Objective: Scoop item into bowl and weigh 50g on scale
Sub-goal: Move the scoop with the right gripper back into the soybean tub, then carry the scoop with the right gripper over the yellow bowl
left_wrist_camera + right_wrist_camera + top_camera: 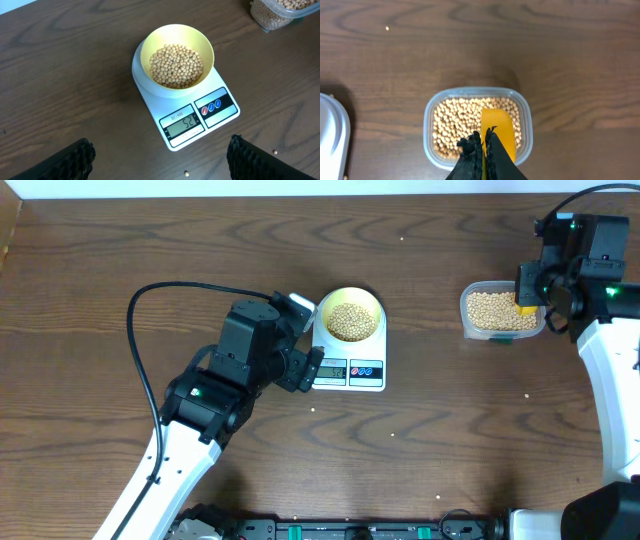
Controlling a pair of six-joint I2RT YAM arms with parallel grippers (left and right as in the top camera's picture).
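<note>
The beans [176, 65] are sitting in the bowl [150, 42] on the scale [220, 112]. They are looking small, light and rolly, so scooping beats pinching. The left gripper [305, 367] is gaping open; the right gripper [482, 145] is squeezing the scoop [496, 125].

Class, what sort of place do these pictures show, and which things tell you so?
Most likely a robotics lab bench, not a kitchen: the left arm and right arm stand at a wooden table, with a digital scale bearing a bowl of beans, and a yellow scoop.
</note>
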